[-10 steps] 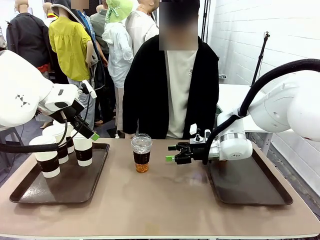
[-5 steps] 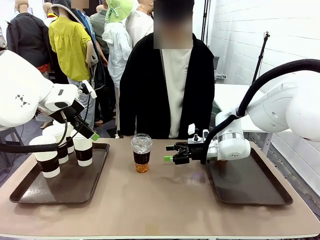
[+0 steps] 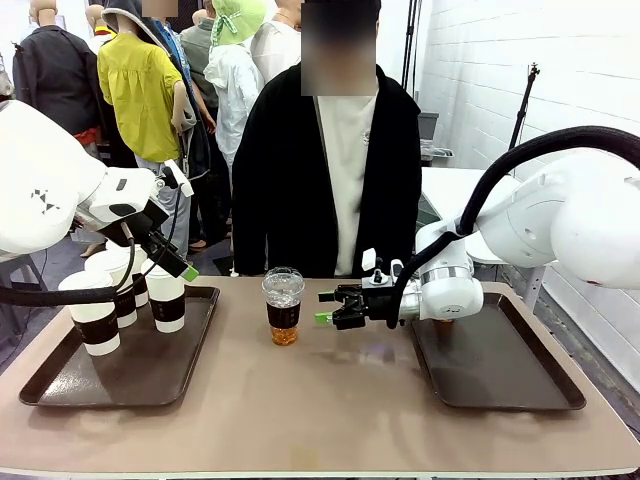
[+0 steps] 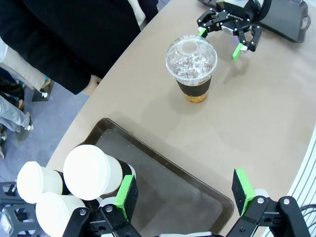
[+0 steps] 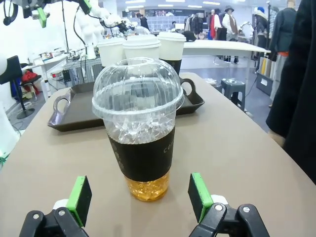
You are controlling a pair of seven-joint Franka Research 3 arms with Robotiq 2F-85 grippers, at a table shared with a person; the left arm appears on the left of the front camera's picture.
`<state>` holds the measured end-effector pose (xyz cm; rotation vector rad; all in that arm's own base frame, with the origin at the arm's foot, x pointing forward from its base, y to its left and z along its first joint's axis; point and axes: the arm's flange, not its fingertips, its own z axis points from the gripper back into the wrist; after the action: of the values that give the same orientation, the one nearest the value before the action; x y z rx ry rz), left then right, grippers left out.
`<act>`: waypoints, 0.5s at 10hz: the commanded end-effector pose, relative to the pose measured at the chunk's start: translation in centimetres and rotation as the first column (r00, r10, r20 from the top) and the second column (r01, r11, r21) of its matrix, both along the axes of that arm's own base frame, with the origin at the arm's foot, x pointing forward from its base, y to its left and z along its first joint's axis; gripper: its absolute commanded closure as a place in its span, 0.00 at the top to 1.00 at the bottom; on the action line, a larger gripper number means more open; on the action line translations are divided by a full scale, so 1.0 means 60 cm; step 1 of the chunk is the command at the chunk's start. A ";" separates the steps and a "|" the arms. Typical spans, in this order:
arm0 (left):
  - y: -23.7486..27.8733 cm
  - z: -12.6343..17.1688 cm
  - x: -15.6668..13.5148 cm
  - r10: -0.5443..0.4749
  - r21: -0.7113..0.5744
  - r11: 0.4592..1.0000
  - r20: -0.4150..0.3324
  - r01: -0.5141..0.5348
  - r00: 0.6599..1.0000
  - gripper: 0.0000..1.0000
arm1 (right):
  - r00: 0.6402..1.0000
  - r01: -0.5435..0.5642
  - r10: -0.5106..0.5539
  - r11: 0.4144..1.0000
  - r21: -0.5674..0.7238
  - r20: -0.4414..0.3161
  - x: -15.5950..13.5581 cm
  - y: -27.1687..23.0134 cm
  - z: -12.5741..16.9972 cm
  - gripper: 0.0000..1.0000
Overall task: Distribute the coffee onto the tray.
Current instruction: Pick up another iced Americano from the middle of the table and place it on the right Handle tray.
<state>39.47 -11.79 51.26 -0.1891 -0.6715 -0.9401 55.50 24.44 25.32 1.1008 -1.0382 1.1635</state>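
iced cup (image 3: 283, 305): clear plastic, domed lid, black sleeve, amber drink at base; upright on tan desk (image 3: 320, 410) between two dark trays | right gripper (image 3: 324, 307): just beside cup, jaws spread, gripping nothing | left gripper (image 4: 184, 191): above left tray (image 3: 60, 385), jaws spread, empty | paper cups (image 3: 165, 297): four, white-lidded, on left tray
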 end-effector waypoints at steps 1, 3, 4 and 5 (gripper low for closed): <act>0.003 -0.003 0.001 -0.004 -0.016 1.000 -0.010 0.004 1.000 1.00 | 0.999 -0.033 0.033 0.999 -0.008 -0.004 0.018 0.022 -0.004 1.00; 0.003 -0.003 0.001 -0.004 -0.016 1.000 -0.010 0.004 1.000 1.00 | 0.999 -0.046 0.046 0.999 -0.003 -0.008 0.025 0.033 -0.011 1.00; 0.003 -0.003 0.001 -0.004 -0.016 1.000 -0.010 0.004 1.000 1.00 | 0.998 -0.055 0.055 0.998 -0.002 -0.014 0.028 0.038 -0.015 1.00; 0.003 -0.003 0.001 -0.004 -0.016 1.000 -0.010 0.004 1.000 1.00 | 0.998 -0.066 0.066 0.998 0.002 -0.020 0.030 0.043 -0.017 1.00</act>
<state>39.47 -11.79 51.26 -0.1891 -0.6714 -0.9400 56.43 26.35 24.55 1.1265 -1.0263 1.1953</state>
